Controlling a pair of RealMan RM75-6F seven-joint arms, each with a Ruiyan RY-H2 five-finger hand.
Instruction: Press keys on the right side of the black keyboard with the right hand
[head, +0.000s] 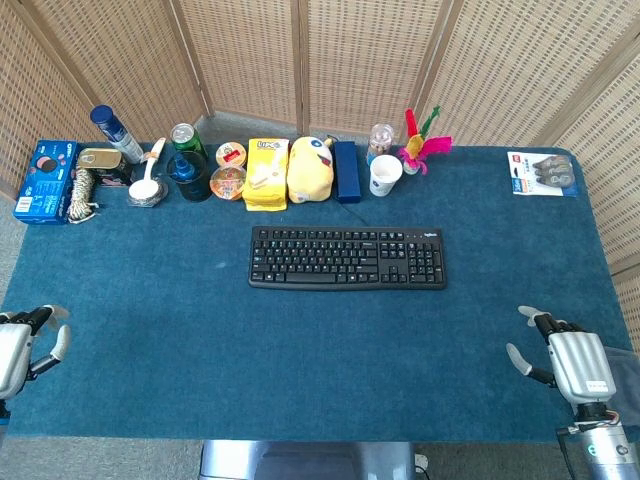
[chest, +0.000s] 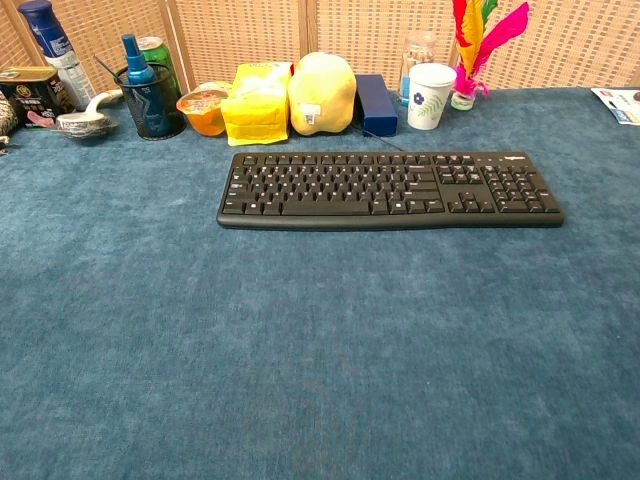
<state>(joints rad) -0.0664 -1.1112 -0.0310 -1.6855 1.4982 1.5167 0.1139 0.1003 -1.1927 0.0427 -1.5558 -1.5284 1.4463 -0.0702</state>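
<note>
Just one black keyboard, untouched

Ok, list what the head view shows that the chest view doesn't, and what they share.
Only the head view shows both hands: the left hand and right hand hovering near the table's front corners, holding nothing, far from the keys. It also shows the blue box at far left. The chest view adds nothing new, only a closer look at the keys. Both show the black keyboard, white cup and yellow bag.
</note>
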